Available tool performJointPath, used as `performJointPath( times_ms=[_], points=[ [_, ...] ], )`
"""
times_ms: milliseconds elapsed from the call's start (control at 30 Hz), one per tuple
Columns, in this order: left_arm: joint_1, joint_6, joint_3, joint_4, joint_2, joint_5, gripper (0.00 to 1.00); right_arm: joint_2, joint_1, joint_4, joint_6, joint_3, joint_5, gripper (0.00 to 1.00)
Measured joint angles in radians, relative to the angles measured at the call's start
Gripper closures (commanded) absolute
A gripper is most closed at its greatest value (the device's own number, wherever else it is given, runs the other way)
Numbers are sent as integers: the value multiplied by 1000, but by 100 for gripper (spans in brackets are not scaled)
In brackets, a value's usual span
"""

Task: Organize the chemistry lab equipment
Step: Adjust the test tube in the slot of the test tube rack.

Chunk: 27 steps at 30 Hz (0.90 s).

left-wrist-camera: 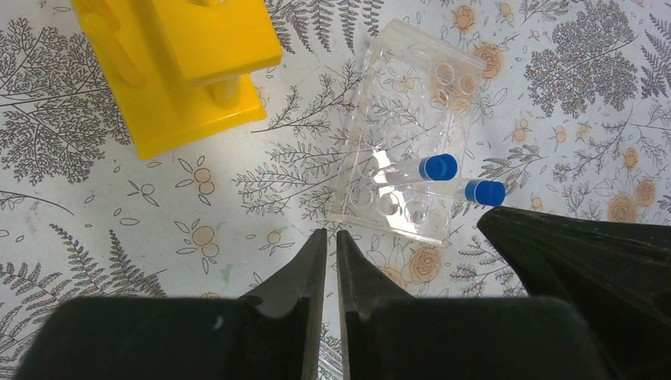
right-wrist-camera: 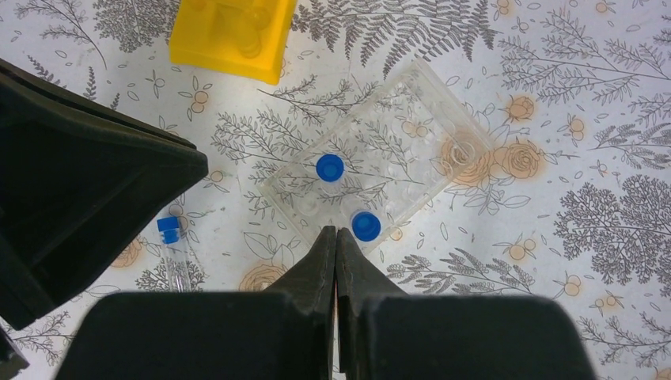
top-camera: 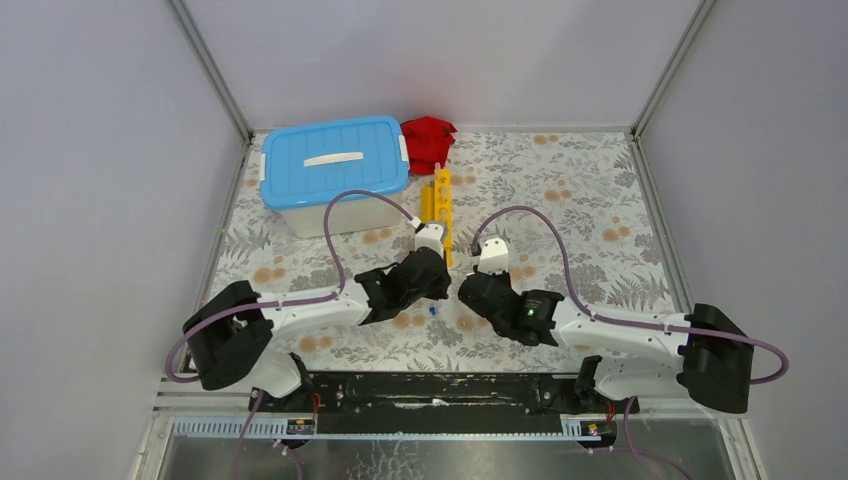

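Your right claw is shut tight and holds nothing. Your left claw is almost shut, with only a thin gap, and it is empty too. Both point at the clear tube holder, where two blue-capped tubes stand up. One loose tube lies flat, off to the left of your right claw, just beside the left arm. It runs the way your right claw points, blue cap at the far end. The right claw's camera shows it, and the top camera shows its blue cap.
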Motion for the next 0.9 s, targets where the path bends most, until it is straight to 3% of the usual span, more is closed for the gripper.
performJointPath(
  times_ms=[900],
  points=[
    [1,0,0,0,6,11,84,0,-12,-66,50,-30,27,99]
  ],
)
